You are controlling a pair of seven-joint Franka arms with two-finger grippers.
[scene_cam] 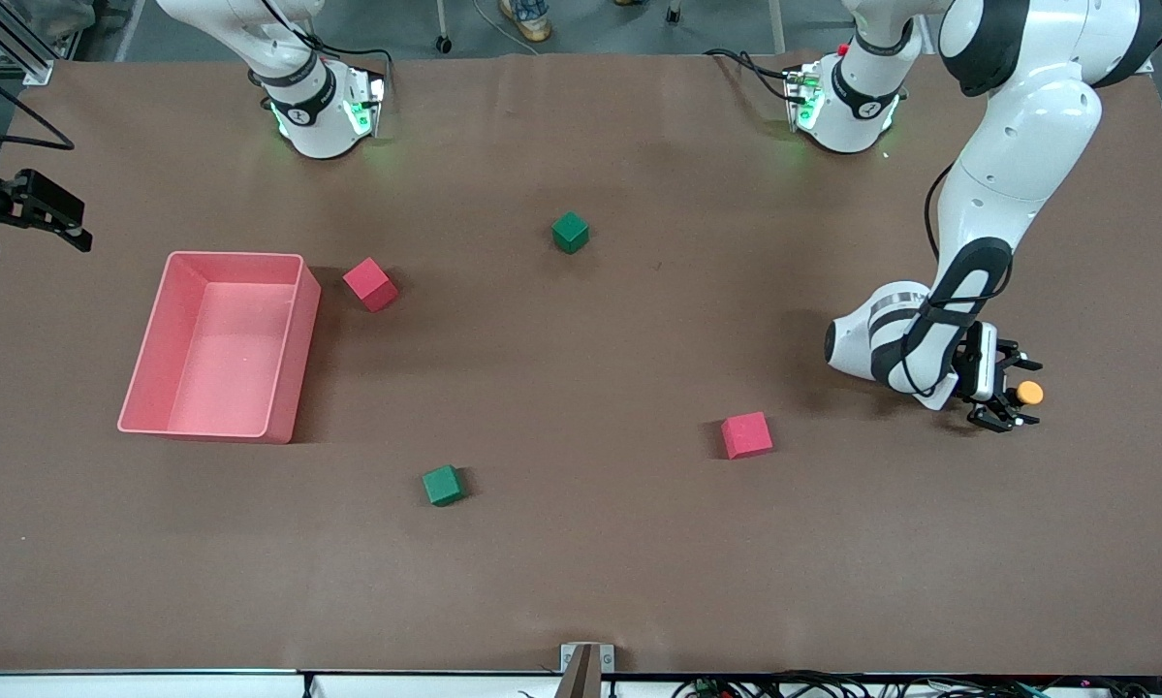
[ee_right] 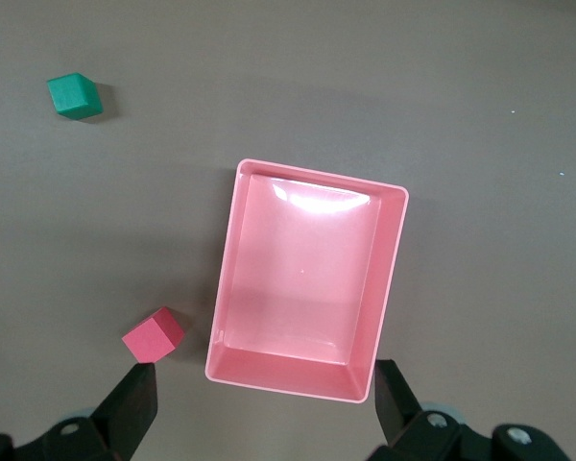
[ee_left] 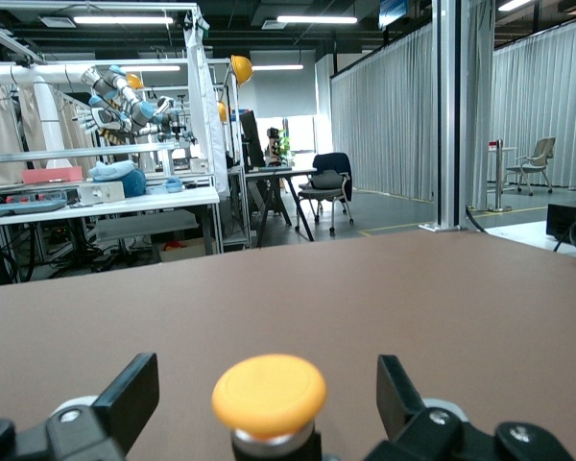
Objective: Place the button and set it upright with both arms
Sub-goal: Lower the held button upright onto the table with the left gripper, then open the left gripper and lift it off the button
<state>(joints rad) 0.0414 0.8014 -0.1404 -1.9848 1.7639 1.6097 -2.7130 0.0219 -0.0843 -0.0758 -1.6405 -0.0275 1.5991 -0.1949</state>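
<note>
I read the left gripper (scene_cam: pixel 1009 393) low at the left arm's end of the table, wrist turned sideways, button (scene_cam: pixel 1029 393) between its fingers. Left wrist view: orange cap (ee_left: pixel 269 392) centred, fingers (ee_left: pixel 125 399) apart, not touching the cap; lower body hidden, so grip unconfirmed. Pickup or set-down, both fit. Right gripper (ee_right: pixel 264 423) waits spread over the pink bin (scene_cam: pixel 217 344); cubes (scene_cam: pixel 746 434) scattered.

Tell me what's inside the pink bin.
Nothing: the pink bin shows a bare floor in the right wrist view, with only a light glare. No part of its inside is covered.
</note>
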